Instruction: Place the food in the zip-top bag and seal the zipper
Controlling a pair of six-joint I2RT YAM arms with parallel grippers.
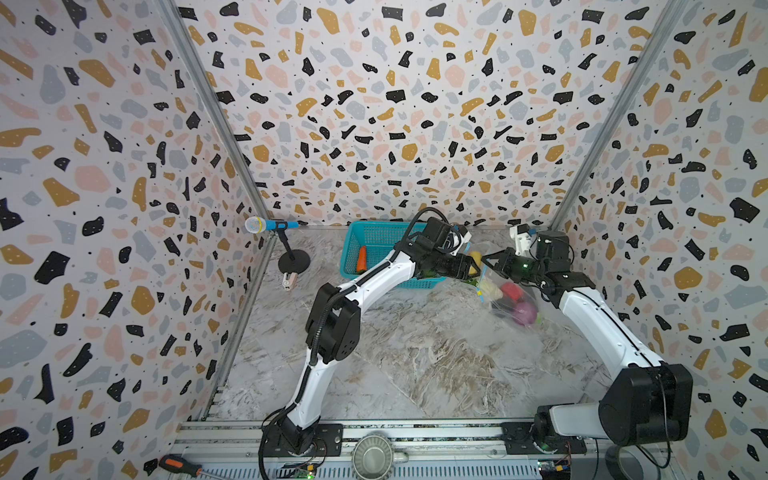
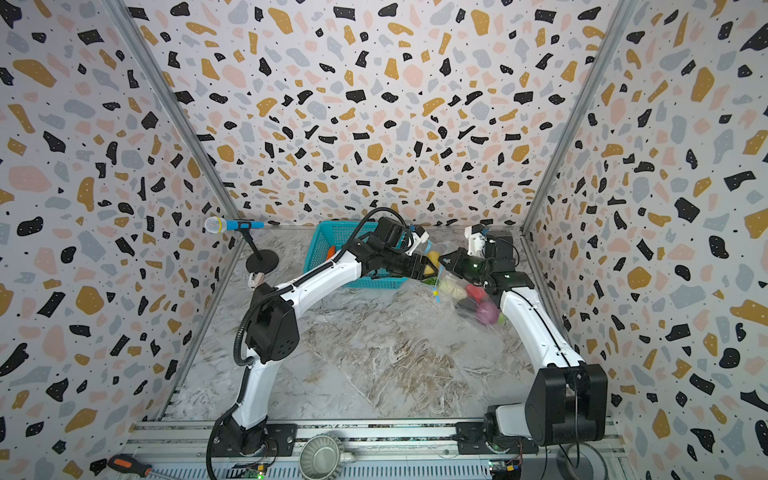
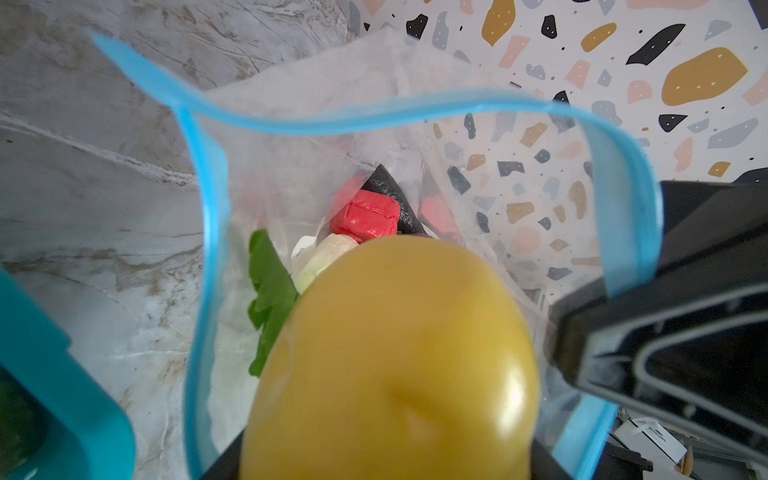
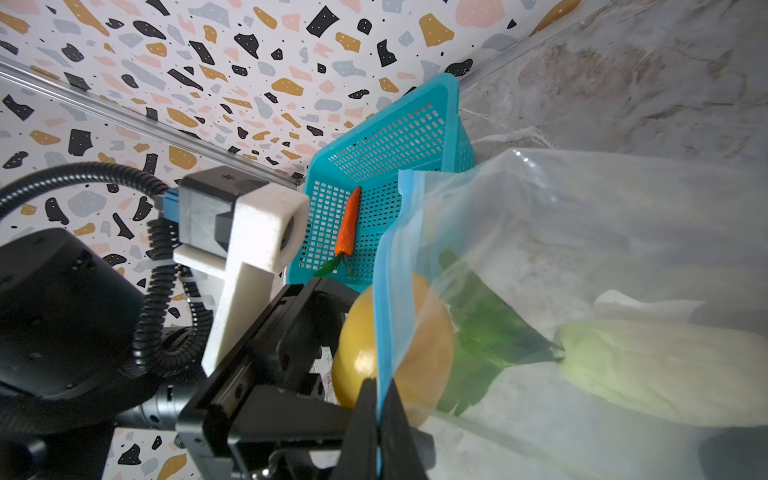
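Note:
The clear zip-top bag hangs open at the right rear. My right gripper is shut on its light blue zipper, holding the mouth up. My left gripper is shut on a yellow potato right at the mouth, partly past the blue strip. Inside lie a red pepper, dark eggplant, white radish, green leaves and a purple onion. An orange carrot lies in the teal basket.
The teal mesh basket stands at the back wall, just left of the bag and under my left arm. A toy microphone on a black stand is at the back left. A screwdriver and a metal tin lie on the front rail.

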